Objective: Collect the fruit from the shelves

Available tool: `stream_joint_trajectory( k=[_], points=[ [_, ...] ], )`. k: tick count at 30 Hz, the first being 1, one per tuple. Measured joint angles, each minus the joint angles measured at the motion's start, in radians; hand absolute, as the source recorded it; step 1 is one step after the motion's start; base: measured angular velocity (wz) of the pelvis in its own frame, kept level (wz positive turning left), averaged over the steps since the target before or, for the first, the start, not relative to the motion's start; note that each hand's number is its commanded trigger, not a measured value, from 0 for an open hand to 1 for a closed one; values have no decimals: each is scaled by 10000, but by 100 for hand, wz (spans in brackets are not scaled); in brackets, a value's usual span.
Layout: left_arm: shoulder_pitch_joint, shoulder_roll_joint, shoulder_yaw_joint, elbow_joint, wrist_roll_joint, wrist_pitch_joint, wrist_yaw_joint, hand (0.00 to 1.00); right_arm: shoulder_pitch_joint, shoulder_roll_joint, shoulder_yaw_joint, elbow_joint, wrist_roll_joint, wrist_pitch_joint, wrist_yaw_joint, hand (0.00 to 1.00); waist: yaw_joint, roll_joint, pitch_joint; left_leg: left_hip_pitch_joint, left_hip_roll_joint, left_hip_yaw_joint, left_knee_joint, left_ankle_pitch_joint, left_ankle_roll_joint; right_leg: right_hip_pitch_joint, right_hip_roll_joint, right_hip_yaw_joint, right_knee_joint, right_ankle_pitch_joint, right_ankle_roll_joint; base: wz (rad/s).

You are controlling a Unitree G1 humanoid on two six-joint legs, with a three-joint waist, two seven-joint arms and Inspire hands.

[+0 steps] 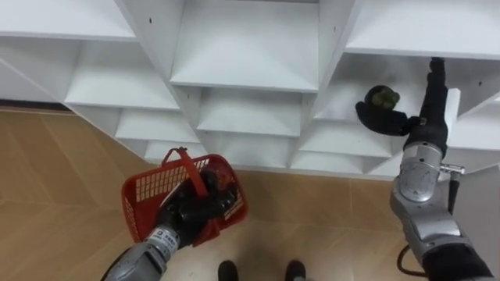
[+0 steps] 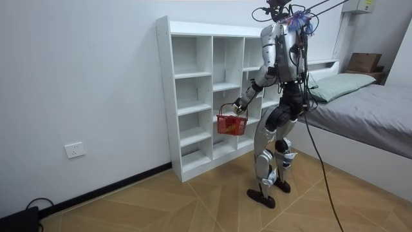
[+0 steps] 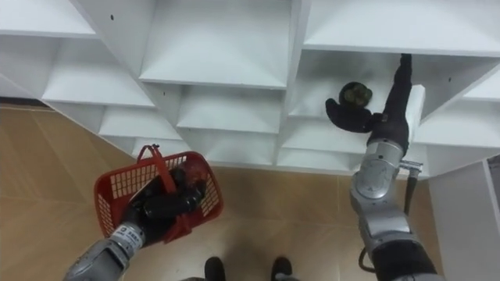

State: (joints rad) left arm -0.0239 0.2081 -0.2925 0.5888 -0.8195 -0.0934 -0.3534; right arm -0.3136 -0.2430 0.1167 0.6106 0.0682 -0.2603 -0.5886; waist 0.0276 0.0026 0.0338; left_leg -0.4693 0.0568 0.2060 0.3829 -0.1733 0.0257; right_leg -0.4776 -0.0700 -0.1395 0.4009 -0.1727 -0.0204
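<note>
- Lower left of the eye views: red basket (image 1: 141, 191), held over the wooden floor by the left hand (image 1: 187, 212). The fingers are curled about its handle, which stands upright. The hand hides part of the inside, so the contents cannot be told.
- Upper centre: white closet (image 1: 246, 47) with open compartments; those in the middle column are bare. In the room view the robot stands upright, close before the closet.
- Upper right: dark green fruit (image 1: 383, 97) in a compartment of the closet's right column. The right hand (image 1: 391, 119) is open beside it, with the forearm reaching up into the compartment.
- Step in hand, as judged: reaching for a fruit on the shelf. The grasp is not yet made, and the fruit is not yet in the basket.
- Next move, as judged: close the right hand on the fruit and draw it out clear of the shelf edge and the upright divider. Then carry the fruit down and across to the lower left, over the basket's mouth and beside the handle, and release it there. The left hand must hold the basket level.
</note>
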Motion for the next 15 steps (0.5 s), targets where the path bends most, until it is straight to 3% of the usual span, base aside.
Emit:
stream_joint_trajectory(
  k=[10,15],
  points=[
    [-148,69,-63,-3,67,7,8,100,-97,-7,222,437,-12,10,-320,0,83,8,6,-570,28,-51,89,1,0,-507,-20,-237,148,22,-12,3],
    [-284,75,-73,-5,46,71,216,100,-282,-11,251,857,92,213,-327,0,81,4,8,-787,24,-80,179,31,48,-646,-62,-286,177,19,-16,4]
  ],
)
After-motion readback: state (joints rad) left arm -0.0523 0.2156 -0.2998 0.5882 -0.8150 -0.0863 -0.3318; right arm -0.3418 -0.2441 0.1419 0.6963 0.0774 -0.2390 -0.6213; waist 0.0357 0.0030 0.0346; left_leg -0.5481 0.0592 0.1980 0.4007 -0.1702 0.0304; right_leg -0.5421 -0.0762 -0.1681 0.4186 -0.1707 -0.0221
